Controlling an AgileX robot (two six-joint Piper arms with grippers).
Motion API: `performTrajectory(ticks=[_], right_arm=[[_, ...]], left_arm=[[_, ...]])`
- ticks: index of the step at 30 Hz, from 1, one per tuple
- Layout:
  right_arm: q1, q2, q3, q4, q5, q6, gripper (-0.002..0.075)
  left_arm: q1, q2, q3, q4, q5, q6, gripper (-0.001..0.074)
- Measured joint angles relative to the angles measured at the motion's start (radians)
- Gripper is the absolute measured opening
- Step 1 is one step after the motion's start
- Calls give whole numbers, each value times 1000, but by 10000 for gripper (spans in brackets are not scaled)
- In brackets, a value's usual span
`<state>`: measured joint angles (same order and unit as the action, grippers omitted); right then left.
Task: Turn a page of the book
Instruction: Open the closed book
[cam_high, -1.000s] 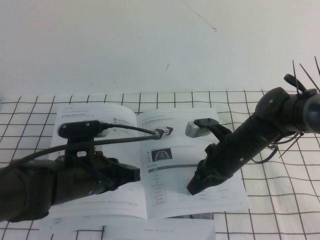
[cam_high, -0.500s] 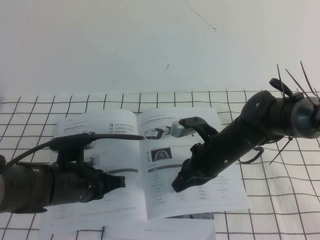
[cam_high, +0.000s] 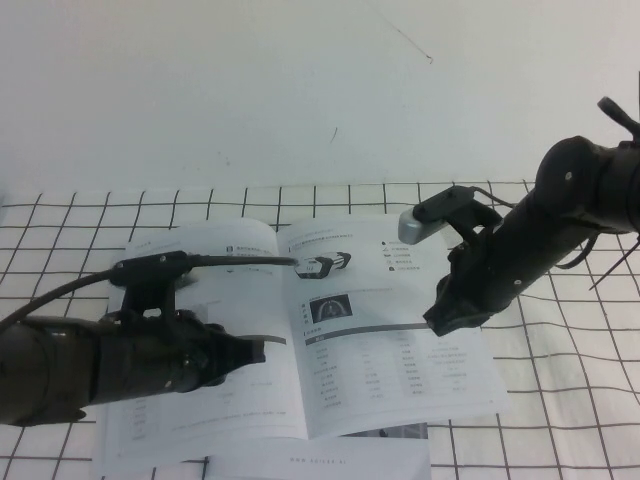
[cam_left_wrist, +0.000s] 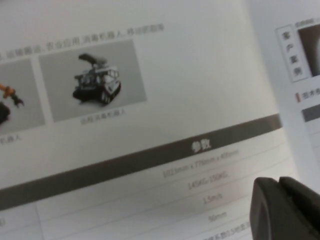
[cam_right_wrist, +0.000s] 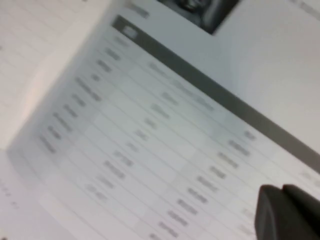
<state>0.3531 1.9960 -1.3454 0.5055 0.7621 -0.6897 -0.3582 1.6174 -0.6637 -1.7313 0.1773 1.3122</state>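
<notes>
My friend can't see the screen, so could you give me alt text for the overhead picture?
An open book lies flat on a grid-patterned table between two dark robot arms. The left pincer is over the left-hand page, and the right pincer, shut and empty, is over the right-hand page, which shows small photos and a table with a grey header bar.

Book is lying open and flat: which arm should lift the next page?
Probably the right. The right hand, shut and empty, hovers over the book's right-hand page near its free edge. The left hand, shut, sits over the left-hand leaf near the spine.
</notes>
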Motion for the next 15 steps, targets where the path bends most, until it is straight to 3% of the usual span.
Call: performTrajectory(ticks=[4,15], right_arm=[[-39,0,0,-111,-17,89,0],[-66,0,0,-133,32,105,0]], left_arm=[[0,-49,-4,0,4,-6,-3],[0,54,-166,0,18,-102,-3]])
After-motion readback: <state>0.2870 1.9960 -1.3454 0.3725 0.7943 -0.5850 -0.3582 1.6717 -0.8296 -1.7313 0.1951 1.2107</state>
